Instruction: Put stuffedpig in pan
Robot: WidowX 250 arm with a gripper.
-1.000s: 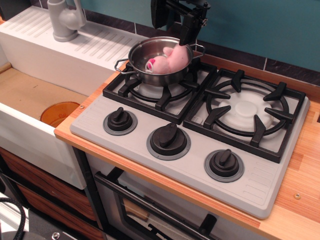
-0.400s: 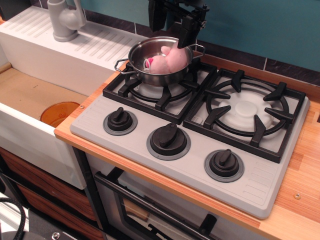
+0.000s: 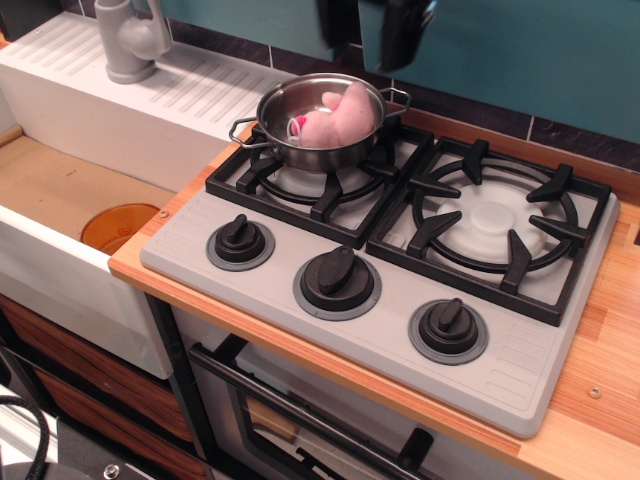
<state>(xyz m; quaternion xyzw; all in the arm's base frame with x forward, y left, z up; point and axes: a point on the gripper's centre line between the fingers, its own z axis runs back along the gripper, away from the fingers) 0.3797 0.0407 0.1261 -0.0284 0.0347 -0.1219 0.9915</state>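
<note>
The stuffedpig (image 3: 340,117) lies inside the pan (image 3: 318,145), which sits on the burner grate (image 3: 322,188) at 11 o'clock on the stove. The gripper (image 3: 375,32) hangs above at 12 o'clock, fingers apart and empty. Placement looks done; only retreat remains.

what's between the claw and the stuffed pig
Nothing: in the single view the claw hangs above the stuffed pig in the steel pot, with only open air between.

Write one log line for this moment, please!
stuffedpig: inside pan | pan: on left burner grate | gripper: above pan, open, holding nothing
</note>
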